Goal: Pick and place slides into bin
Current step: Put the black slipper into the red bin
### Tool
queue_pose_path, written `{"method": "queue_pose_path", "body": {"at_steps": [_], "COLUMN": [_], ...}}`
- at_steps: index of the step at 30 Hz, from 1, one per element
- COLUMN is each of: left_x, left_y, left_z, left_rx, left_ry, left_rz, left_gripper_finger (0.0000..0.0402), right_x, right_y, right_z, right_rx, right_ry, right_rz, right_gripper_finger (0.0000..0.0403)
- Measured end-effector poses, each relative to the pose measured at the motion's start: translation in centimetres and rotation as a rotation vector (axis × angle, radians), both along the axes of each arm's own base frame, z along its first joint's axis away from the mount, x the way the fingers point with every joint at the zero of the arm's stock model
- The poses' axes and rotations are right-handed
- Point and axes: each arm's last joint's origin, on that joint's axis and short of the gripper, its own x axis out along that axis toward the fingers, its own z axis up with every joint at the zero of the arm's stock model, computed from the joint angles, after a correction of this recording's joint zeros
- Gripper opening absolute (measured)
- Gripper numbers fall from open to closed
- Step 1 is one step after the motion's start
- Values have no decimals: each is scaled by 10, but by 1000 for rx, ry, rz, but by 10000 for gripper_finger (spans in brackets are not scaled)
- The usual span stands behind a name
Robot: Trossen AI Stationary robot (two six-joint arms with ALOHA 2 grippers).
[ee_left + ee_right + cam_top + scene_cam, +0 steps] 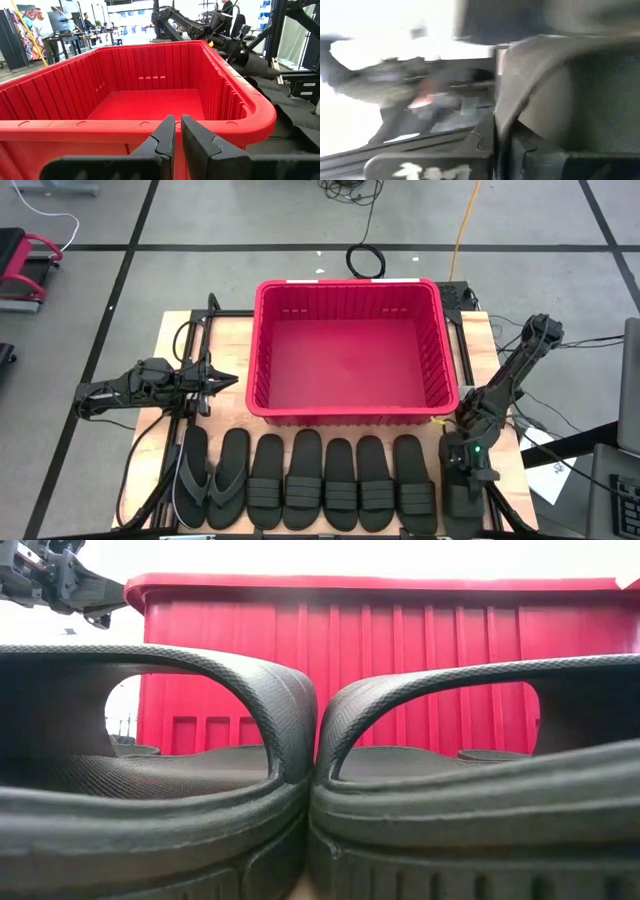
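The end sandal (pixel 463 498), its long axis running toward the bin (pixel 350 412), is clamped by the right gripper (pixel 466 470) directly above it; the pinched band (pixel 540 75) is shown only in the right wrist view. Seven more sandals (pixel 340 480) are lined up beside it (all parallel). The left gripper (pixel 177 142), nearly closed and empty, faces the bin.
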Motion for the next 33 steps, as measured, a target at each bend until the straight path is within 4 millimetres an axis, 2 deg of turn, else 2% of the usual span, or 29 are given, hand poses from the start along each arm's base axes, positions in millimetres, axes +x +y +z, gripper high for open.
{"method": "queue_pose_path", "body": {"at_steps": [2, 4, 7, 11, 21, 27, 33], "left_x": [0, 0, 0, 0, 0, 0, 0], "left_y": [0, 0, 0, 0, 0, 0, 0], "left_z": [0, 0, 0, 0, 0, 0, 0], "left_rx": [0, 0, 2, 7, 4, 12, 16], "left_ry": [0, 1, 0, 2, 0, -2, -2], "left_rz": [0, 0, 0, 0, 0, 0, -1], "left_gripper_finger": [37, 37, 37, 37, 37, 37, 37], "right_x": [4, 9, 17, 22, 45, 57, 64], "right_y": [2, 3, 4, 8, 13, -1, -30], "right_z": [27, 43, 54, 89, 122, 140, 176], "right_rx": [113, 140, 65, 8, -172, -325, -536], "right_ry": [-105, -165, -151, -216, -244, -280, -415], "right_rz": [-1, -18, -46, -18, -30, -67, -189], "right_gripper_finger": [3, 3, 3, 3, 3, 3, 3]}}
